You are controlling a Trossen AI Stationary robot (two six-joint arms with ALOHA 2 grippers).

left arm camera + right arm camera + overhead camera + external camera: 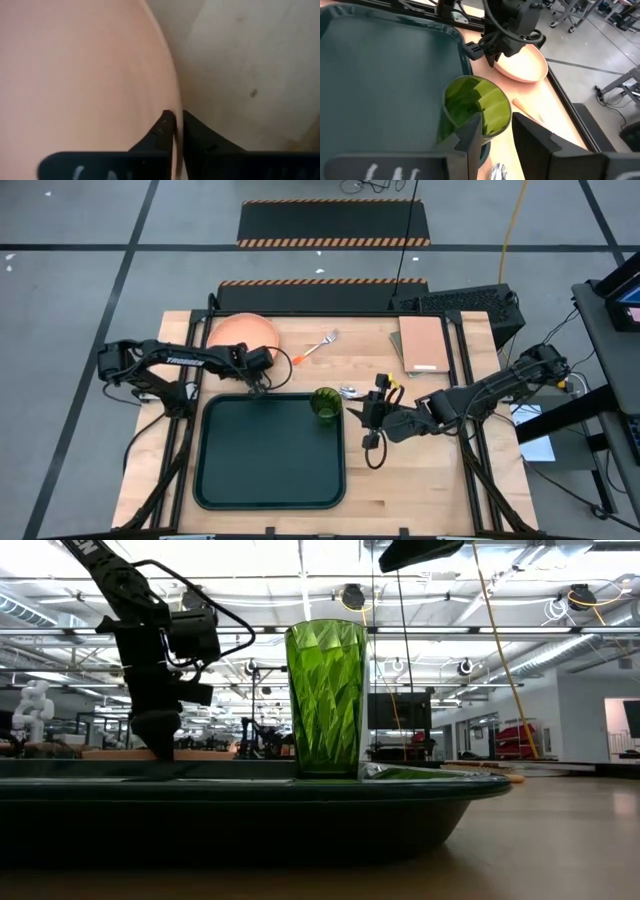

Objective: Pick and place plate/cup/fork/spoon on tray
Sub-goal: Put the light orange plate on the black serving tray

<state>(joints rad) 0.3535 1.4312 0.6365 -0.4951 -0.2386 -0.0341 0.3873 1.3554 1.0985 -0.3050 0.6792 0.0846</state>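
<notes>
The salmon-orange plate (pixel 243 332) lies on the table at the far left, beyond the dark green tray (pixel 270 470). My left gripper (pixel 260 383) is shut on the plate's rim on the side facing the tray; it also shows in the right wrist view (pixel 492 56). The green cup (pixel 326 402) stands upright in the tray's far right corner (pixel 325 700). My right gripper (pixel 358 412) is open just right of the cup, its fingers apart from it in the high view. The fork (pixel 320 345) lies on the table right of the plate. The spoon's silver bowl (pixel 349 391) shows beside the cup; its handle is hidden. My left gripper pinches the plate's rim (pixel 175 112) between its two fingers, one finger over the plate's inner face and one outside it. The fingers come from above, pointing down, at the rim nearest the tray (pixel 496 62). Whether the plate is clear of the table, I cannot tell.
A tan notebook-like pad (pixel 424 343) lies at the table's far right. A dark box (pixel 460 302) sits beyond the far right edge. Most of the tray's floor (pixel 380 75) is bare.
</notes>
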